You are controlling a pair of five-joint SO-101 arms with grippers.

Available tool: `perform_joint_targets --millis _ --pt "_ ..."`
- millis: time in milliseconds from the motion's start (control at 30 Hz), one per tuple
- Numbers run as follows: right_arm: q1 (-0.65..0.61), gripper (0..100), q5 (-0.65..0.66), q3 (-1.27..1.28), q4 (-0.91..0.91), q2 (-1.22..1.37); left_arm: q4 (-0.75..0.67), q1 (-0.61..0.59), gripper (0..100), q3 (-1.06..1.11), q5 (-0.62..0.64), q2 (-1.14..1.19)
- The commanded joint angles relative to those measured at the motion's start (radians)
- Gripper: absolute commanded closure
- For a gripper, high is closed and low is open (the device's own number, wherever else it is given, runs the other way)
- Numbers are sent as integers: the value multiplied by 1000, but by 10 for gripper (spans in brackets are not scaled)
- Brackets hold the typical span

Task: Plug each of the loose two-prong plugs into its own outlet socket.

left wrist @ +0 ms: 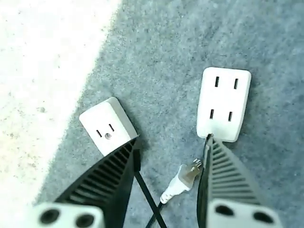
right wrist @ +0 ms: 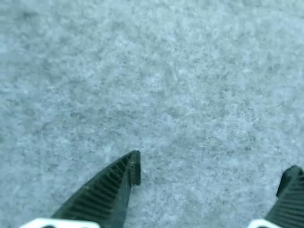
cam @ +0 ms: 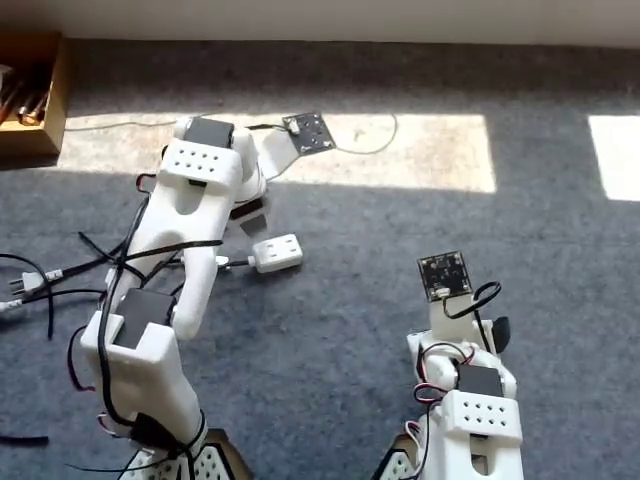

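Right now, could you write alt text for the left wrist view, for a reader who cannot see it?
A white plug on its cord lies on grey carpet within the open left gripper. Two white outlets lie near the gripper's tips: a single outlet and a double outlet.

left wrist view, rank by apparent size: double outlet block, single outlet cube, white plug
1. double outlet block, largest
2. single outlet cube, clearly smaller
3. white plug, smallest by far
All three lie on the same carpet, so nearness barely skews this.

Plug (left wrist: 183,179) between spread fingers (left wrist: 107,178)
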Motion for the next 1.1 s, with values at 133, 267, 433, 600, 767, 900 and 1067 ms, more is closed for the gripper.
perform_joint_targets --millis 133,267,433,600,767,900,1067 --pt "-8 570 11 -4 -13 -13 15 77 778 -27 -3 87" --pt "-8 570 11 -4 -13 -13 17 97 762 -58 0 125" --pt "-8 570 12 -4 -13 -13 95 105 655 -136 -5 128" --pt "-8 570 32 -4 -13 -13 94 105 663 -140 -6 130" --pt "-8 570 32 -4 -13 -13 92 104 663 -150 -8 170" --pt "-8 570 32 -4 -13 -13 100 97 663 -234 -8 260" --pt "-8 570 32 -4 -13 -13 129 71 663 -384 -6 367"
